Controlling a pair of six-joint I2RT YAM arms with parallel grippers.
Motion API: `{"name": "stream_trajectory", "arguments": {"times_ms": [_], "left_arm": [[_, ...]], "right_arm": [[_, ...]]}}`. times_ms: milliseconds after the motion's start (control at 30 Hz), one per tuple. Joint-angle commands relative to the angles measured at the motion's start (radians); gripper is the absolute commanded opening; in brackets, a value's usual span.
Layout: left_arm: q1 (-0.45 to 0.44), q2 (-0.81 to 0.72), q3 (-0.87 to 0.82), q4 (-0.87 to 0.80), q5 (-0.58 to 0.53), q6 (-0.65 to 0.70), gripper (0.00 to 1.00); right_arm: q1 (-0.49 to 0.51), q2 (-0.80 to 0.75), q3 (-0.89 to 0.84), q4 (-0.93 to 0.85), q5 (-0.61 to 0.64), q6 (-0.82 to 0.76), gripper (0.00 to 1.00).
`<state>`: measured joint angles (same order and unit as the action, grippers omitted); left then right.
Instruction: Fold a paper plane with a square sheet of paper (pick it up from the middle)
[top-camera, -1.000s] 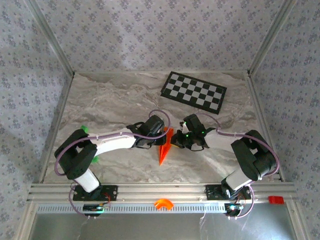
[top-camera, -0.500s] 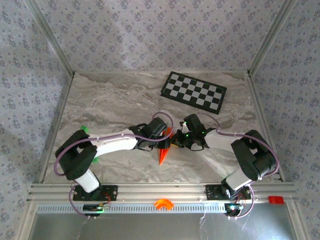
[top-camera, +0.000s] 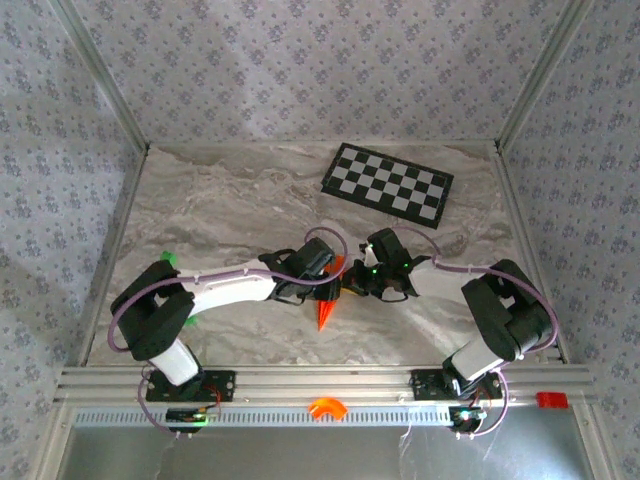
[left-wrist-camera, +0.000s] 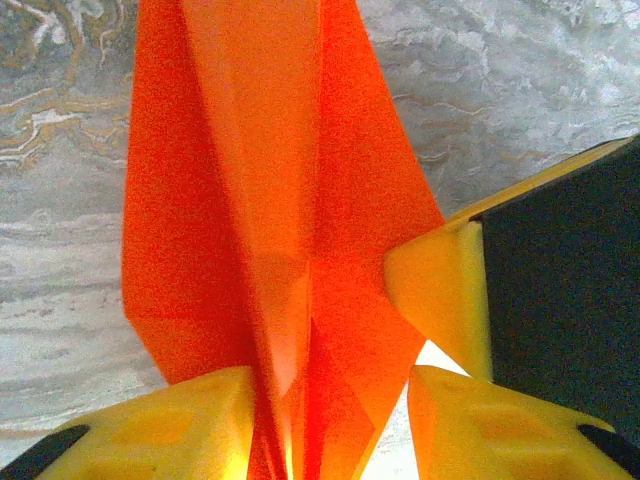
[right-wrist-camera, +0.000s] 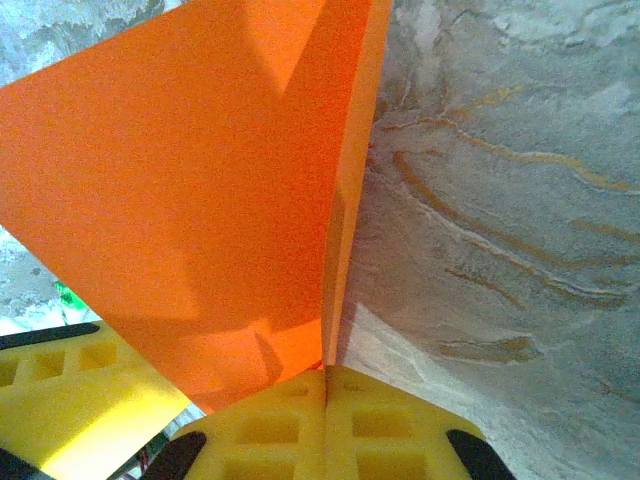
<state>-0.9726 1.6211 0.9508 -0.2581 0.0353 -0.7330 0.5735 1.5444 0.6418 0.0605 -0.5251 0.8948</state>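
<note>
Marble table (top-camera: 230, 210): left claw (top-camera: 325, 289) half-hides the paper plane (top-camera: 323, 314).

Paper plane (left-wrist-camera: 270, 200): thin orange paper, matt, creases sharp, faintly translucent at folds; surface (top-camera: 230, 200): smooth stone-look finish, grey-veined, low sheen; right hand (right-wrist-camera: 326, 385) pads (right-wrist-camera: 390, 425): yellow, matt, rubbery or plastic, moulded square recesses; checkerboard (top-camera: 387, 187): flat, matt print; front rail (top-camera: 300, 380): bare ribbed metal, dull shine.

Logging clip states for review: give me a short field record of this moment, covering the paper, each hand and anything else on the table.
paper: paper plane, a narrow orange dart, mid-table, between both hands
left hand: open, straddling the plane's folds
right hand: shut on the plane's edge
other: checkerboard, far right of table
</note>
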Motion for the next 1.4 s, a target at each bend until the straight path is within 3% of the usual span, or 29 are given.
{"name": "stream_trajectory", "arguments": {"times_ms": [0, 600, 967, 1367], "left_arm": [[-0.011, -0.002, 0.011, -0.032, -0.017, 0.009, 0.45], [-0.018, 0.047, 0.036, -0.046, 0.000, 0.022, 0.42], [-0.023, 0.088, 0.049, -0.052, -0.003, 0.023, 0.26], [-0.025, 0.114, 0.054, -0.050, 0.004, 0.023, 0.17]], "right_arm": [[-0.003, 0.016, -0.006, 0.001, -0.014, 0.010, 0.05], [-0.003, 0.014, -0.007, 0.009, -0.023, 0.015, 0.05], [-0.003, 0.014, -0.007, 0.011, -0.024, 0.015, 0.05], [-0.007, 0.019, -0.008, 0.014, -0.030, 0.016, 0.07]]}}
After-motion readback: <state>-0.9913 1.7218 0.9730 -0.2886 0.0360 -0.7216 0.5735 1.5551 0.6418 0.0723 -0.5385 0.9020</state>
